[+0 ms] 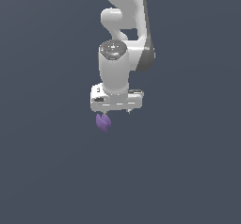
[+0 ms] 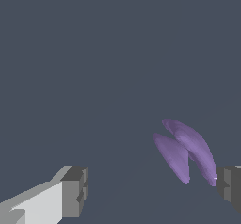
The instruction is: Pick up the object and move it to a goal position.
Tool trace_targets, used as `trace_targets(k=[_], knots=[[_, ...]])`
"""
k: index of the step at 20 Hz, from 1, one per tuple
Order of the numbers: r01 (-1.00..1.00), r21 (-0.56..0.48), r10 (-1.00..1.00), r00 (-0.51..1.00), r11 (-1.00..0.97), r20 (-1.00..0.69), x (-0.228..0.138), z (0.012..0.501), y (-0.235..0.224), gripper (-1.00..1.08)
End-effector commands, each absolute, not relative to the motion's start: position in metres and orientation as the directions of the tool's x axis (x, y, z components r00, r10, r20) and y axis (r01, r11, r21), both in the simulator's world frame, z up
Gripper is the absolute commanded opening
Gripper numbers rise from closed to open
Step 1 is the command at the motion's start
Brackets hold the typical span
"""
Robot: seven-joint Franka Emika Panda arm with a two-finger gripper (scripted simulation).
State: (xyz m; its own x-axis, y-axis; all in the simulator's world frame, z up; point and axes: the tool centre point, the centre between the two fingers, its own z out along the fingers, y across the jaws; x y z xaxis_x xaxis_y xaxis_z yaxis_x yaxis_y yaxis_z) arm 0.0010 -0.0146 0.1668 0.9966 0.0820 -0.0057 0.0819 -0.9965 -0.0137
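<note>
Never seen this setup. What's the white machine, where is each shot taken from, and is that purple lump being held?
These are simulator renders, not photos. The white machine is a single robot arm, seen in the exterior view from a camera off the arm. At its lower end sits the white gripper, its two-fingered hand. The other picture comes from a camera on the wrist, looking past the grey fingertips at the plain dark grey surface.

The small matte purple lumpy object, with two pointed lobes, is the only item there. The wrist view shows the fingers wide apart, with the object close beside one finger; whether they touch is unclear. So the gripper is open, and nothing is gripped.
</note>
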Motion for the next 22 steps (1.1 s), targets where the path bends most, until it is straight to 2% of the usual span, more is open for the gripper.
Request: trace_targets(k=[1,22], knots=[[0.124,-0.012,0.124,0.992,-0.992,-0.005,0.0,0.163,-0.02,1.0],[0.552,-0.002,0.552,0.834,-0.834,-0.001,-0.011,0.123,-0.078,1.0]])
